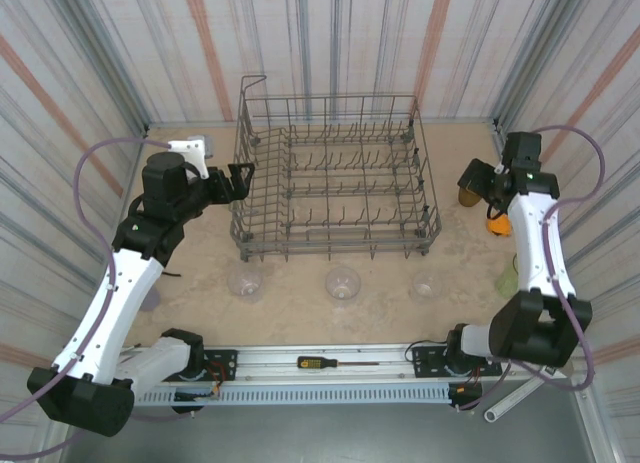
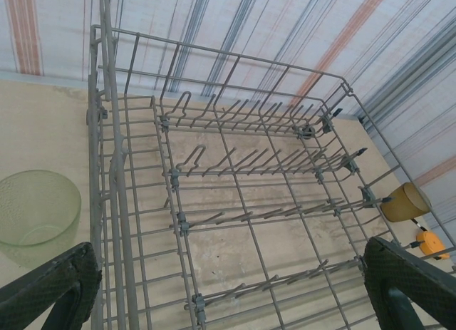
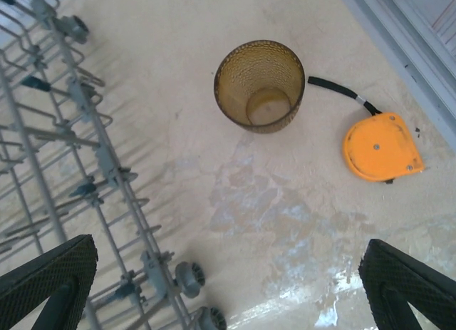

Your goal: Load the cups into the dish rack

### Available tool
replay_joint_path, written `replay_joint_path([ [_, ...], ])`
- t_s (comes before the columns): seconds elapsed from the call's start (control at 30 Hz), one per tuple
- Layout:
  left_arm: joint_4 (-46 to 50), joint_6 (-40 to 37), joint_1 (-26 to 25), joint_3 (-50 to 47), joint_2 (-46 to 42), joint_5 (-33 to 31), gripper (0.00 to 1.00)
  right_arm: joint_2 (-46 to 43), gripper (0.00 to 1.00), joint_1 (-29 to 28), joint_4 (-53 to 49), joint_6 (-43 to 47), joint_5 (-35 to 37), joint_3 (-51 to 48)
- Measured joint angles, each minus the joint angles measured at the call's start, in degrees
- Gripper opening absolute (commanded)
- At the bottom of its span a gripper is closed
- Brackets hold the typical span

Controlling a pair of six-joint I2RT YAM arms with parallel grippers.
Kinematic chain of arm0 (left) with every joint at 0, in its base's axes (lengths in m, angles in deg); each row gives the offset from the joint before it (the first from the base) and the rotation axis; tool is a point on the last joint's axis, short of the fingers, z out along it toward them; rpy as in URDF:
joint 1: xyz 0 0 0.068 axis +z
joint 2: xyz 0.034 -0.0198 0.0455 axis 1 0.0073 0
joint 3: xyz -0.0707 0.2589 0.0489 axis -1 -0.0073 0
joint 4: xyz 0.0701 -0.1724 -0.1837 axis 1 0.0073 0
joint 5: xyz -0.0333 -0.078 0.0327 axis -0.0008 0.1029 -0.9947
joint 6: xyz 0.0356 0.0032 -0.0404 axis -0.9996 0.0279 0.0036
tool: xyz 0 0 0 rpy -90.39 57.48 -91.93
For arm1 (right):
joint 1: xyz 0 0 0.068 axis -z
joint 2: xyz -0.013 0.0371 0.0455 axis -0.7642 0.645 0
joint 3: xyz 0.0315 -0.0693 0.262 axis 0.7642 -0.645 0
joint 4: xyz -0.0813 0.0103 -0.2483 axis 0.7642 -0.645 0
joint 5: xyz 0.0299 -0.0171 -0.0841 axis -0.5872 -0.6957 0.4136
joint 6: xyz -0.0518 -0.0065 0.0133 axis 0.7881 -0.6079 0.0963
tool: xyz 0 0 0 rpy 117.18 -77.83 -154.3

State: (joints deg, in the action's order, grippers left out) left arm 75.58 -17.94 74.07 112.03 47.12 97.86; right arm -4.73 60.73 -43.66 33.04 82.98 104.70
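Observation:
The dish rack (image 1: 335, 178) is a grey wire basket at the table's middle back, and its tines hold nothing. My left gripper (image 1: 240, 178) hovers open at the rack's left side, its jaws wide over the rack floor (image 2: 235, 202). A pale green cup (image 2: 35, 212) stands just outside the rack wall. My right gripper (image 1: 478, 183) is open to the right of the rack, above bare table (image 3: 285, 216). An amber cup (image 3: 260, 84) stands upright just beyond it. Three clear cups (image 1: 245, 281), (image 1: 343, 281), (image 1: 425, 285) stand in front of the rack, and a yellowish cup (image 1: 507, 280) at the right.
An orange round object (image 3: 381, 146) with a black cord lies next to the amber cup, close to the right wall. The rack's small wheels (image 3: 189, 276) sit at its corner. A screwdriver (image 1: 335, 363) lies on the front rail. Striped walls enclose three sides.

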Motion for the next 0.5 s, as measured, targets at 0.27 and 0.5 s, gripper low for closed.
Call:
replay_joint_path([
  [0.27, -0.2, -0.3, -0.1, -0.1, -0.6, -0.4, 0.99, 12.3, 0.93, 0.0, 0.0, 1.2, -0.1, 7.6],
  [0.5, 0.1, -0.5, -0.3, -0.1, -0.6, 1.6, 0.99, 22.1, 0.80, -0.2, -1.0, 2.5, -0.5, 16.2],
])
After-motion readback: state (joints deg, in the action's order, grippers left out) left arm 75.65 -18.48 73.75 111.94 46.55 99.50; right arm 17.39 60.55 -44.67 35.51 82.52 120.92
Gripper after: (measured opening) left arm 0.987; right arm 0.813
